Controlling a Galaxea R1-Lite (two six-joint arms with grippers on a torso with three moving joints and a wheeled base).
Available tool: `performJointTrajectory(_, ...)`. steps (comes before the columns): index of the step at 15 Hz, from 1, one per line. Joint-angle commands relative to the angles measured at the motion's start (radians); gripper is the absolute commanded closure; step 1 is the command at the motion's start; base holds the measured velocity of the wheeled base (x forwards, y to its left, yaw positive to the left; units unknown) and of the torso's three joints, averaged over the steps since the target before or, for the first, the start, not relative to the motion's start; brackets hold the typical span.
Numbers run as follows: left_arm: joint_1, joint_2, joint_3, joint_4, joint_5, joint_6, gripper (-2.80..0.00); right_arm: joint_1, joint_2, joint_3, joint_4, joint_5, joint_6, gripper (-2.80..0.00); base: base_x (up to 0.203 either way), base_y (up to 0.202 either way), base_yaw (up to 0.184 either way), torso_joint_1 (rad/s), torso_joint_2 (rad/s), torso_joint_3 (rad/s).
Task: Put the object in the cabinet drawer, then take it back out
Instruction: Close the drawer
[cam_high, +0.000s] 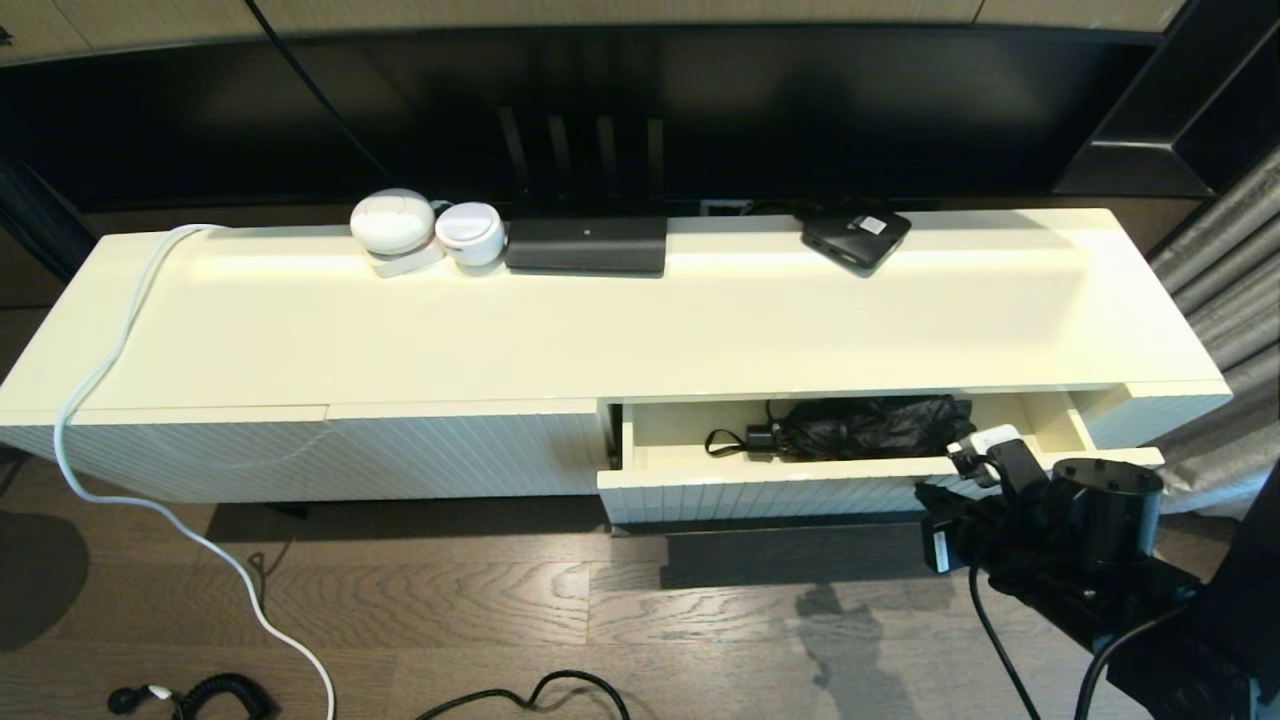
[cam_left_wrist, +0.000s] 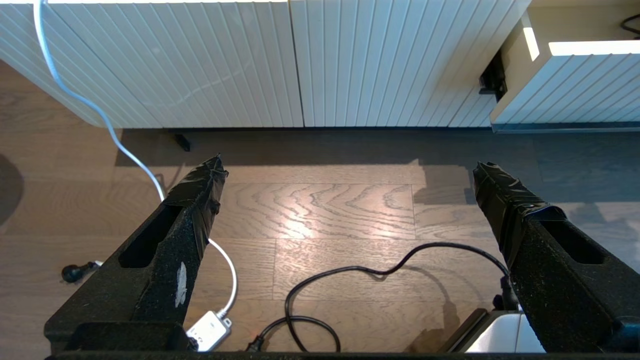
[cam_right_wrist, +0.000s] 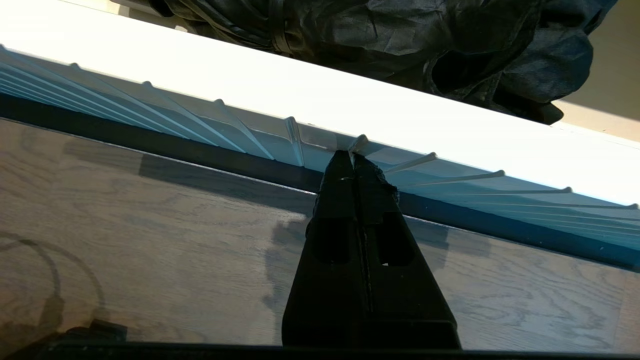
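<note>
In the head view we see the cabinet drawer (cam_high: 800, 480) pulled partly out, with the right gripper (cam_high: 935, 500) at its ribbed front near the right end; the black object (cam_high: 865, 428) lies inside, just beyond and left of the gripper. In the left wrist view the left gripper (cam_left_wrist: 350, 180) hangs over bare wood floor (cam_left_wrist: 320, 210), fingers spread wide and empty, well apart from the drawer corner. In the right wrist view the right gripper's fingers (cam_right_wrist: 345, 175) are pressed together, holding nothing, tips touching the ribbed front below the top edge; the object lies just past that edge, with open floor beneath.
</note>
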Motion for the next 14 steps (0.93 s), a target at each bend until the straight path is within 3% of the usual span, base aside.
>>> performJointTrajectory(1,0.000,0.000,0.000,0.000,0.000,-0.001,-2.80,0.000,0.025,-0.020,-0.011,-0.001,0.000,0.00,0.000,0.000,0.000,0.000,0.00,0.000)
performJointTrajectory(14,0.000,0.000,0.000,0.000,0.000,-0.001,-2.80,0.005,0.113,-0.177,-0.016,-0.010,0.001,0.00,0.000,0.000,0.000,0.000,0.00,0.000)
